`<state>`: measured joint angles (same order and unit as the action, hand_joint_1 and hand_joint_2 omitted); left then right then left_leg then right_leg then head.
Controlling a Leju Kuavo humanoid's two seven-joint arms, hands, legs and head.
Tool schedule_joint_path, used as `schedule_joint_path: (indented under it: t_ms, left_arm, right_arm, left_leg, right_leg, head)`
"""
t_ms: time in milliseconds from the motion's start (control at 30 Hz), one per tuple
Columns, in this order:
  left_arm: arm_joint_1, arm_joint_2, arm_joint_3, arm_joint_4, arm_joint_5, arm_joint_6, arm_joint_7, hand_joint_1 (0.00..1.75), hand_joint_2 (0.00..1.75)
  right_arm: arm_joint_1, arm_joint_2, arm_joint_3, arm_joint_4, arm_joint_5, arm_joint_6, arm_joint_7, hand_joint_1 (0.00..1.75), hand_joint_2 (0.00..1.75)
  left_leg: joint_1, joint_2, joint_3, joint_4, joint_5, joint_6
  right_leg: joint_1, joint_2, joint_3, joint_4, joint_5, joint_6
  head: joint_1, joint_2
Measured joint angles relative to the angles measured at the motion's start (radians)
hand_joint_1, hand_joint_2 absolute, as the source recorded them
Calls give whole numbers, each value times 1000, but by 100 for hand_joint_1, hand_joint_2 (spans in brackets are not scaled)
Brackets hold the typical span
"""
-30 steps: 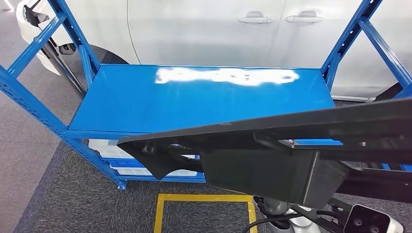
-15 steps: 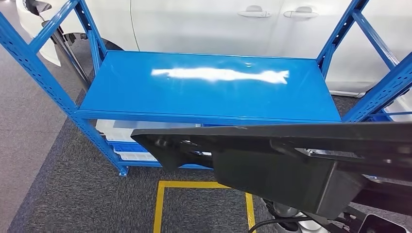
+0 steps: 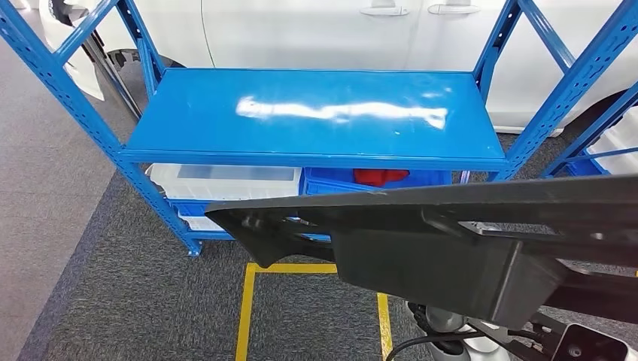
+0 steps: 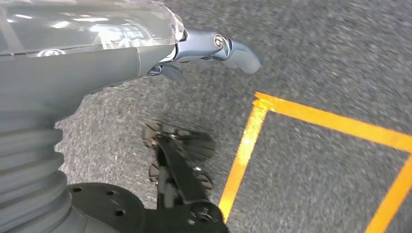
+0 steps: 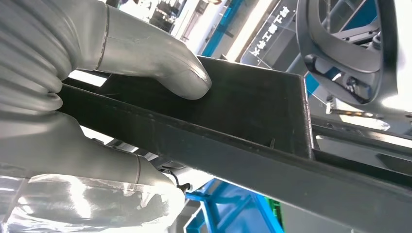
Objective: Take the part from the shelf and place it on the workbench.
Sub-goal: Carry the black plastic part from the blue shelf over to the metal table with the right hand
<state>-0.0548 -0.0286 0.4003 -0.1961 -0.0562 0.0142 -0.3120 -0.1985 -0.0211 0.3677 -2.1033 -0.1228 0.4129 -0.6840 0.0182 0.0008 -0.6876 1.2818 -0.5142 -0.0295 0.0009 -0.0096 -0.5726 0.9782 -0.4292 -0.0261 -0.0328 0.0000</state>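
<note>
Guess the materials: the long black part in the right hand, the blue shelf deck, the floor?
Black part: likely moulded plastic, matte, with ribs and thin walls, gripped by the right hand. Shelf deck: painted sheet metal, glossy, going by the bright glare streak. Floor: grey speckled carpet, apparently short pile, marked with yellow tape or paint.

A blue metal rack is seen on a dark grey carpet floor. Its upper board is glossy, and white light is reflected on it. Under the board, a clear plastic bin and a blue bin with something red inside are kept. A yellow line is marked on the carpet. A white car is parked behind the rack.
</note>
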Motion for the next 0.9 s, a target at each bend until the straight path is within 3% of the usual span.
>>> schedule_joint_path:
  t_ms: [33, 67, 133, 167, 233, 267, 333, 400, 433, 467, 500, 567, 633, 667, 767, 833, 900]
  left_arm:
    - [0, 0, 1, 0, 0, 0, 0, 0, 175]
    - [-1, 0, 1, 0, 0, 0, 0, 0, 175]
    - [-2, 0, 2, 0, 0, 1, -1, 0, 175]
    - [-2, 0, 2, 0, 0, 1, -1, 0, 175]
    - [-2, -2, 3, 0, -1, 1, -1, 0, 175]
    - [-2, -3, 3, 0, -4, 1, -1, 0, 175]
    - [-4, -4, 4, 0, -12, 0, 2, 0, 175]
    - [-7, -3, 4, 0, -20, -1, 5, 0, 175]
    - [-7, -4, 4, 0, -23, -1, 7, 0, 175]
    - [-7, -4, 4, 0, -26, -1, 9, 0, 175]
    - [-6, -4, 3, 0, -29, -2, 10, 0, 175]
    - [-6, -6, 3, 0, -30, -2, 10, 0, 175]
    - [-6, -7, 3, 0, -30, -2, 11, 0, 175]
    - [-5, -7, 3, 0, -30, -2, 11, 0, 175]
    - [-4, -7, 3, 0, -30, -2, 12, 0, 175]
    - [-4, -7, 4, 0, -29, -2, 12, 0, 175]
    - [-2, -8, 6, 0, -28, -2, 13, 0, 175]
  right_arm:
    - [0, 0, -2, 4, -3, 10, 0, 175, 175]
    - [0, 0, -4, 6, -4, 20, 0, 175, 175]
    - [1, 0, -8, 10, -6, 38, 0, 175, 175]
    - [1, 0, -11, 12, -7, 47, 0, 175, 175]
    - [-2, 0, -19, 18, -12, 64, 0, 175, 175]
    - [-6, 0, -25, 22, -16, 69, 0, 175, 175]
    - [-20, 0, -36, 34, -22, 70, 0, 175, 175]
    - [-30, 0, -43, 45, -20, 62, 0, 175, 175]
    - [-31, 0, -44, 49, -16, 55, 0, 175, 175]
    - [-31, 0, -43, 52, -12, 47, 0, 175, 175]
    - [-32, 0, -42, 55, -9, 38, 0, 175, 175]
    - [-33, 0, -37, 58, -6, 28, 0, 175, 175]
    - [-35, 0, -29, 57, -7, 24, 0, 175, 175]
    - [-35, 0, -26, 57, -7, 24, 0, 175, 175]
    - [-36, 1, -20, 57, -9, 23, 0, 175, 175]
    - [-37, 2, -17, 57, -10, 28, 0, 175, 175]
    - [-38, 5, -14, 58, -10, 35, 0, 175, 175]
  left_leg:
    - [0, 0, 45, -48, 26, 2]
    - [-1, 0, 101, -119, 32, 5]
    - [-5, -1, 187, -250, 14, 15]
    - [-8, -2, 202, -282, 2, 20]
    - [-7, 0, 194, -292, 13, 31]
    - [-6, 1, 187, -294, 22, 38]
    - [-1, 6, 167, -299, 47, 50]
    - [-2, 7, 138, -297, 70, 55]
    - [-2, 7, 123, -296, 81, 54]
    - [-2, 7, 107, -295, 91, 53]
    - [-2, 7, 92, -294, 100, 50]
    - [-2, 6, 69, -294, 117, 44]
    - [-3, 6, 58, -294, 131, 33]
    - [-3, 7, 56, -295, 137, 28]
    - [-1, 7, 52, -298, 146, 10]
    - [0, 6, 28, -240, 99, 2]
    - [1, 5, -18, -110, 22, -2]
  right_leg:
    - [0, 0, -17, 7, 8, 3]
    - [1, 0, -31, 15, 14, 6]
    - [3, -1, -49, 27, 26, 16]
    - [3, -2, -52, 28, 33, 22]
    - [2, -2, -57, 28, 44, 35]
    - [1, 0, -64, 36, 33, 41]
    - [-4, 4, -90, 102, -40, 51]
    - [-8, 6, -124, 230, -133, 58]
    - [-10, 6, -133, 285, -154, 61]
    - [-12, 6, -128, 312, -151, 63]
    - [-13, 5, -106, 302, -129, 64]
    - [-14, 6, -13, 183, -78, 58]
    - [-9, 6, 79, 41, -76, 47]
    - [-6, 6, 101, 2, -85, 42]
    - [-5, 4, 102, -21, -77, 24]
    - [-9, 0, 98, -28, -64, 9]
    - [-7, -3, 90, -26, -57, 2]
  head:
    - [0, 0]
    - [0, 0]
    - [0, 0]
    - [0, 0]
    - [0, 0]
    - [0, 0]
    - [0, 0]
    - [0, 0]
    - [0, 0]
    - [0, 0]
    - [0, 0]
    - [0, 0]
    - [0, 0]
    - [0, 0]
    - [0, 0]
    - [0, 0]
    - [0, 0]
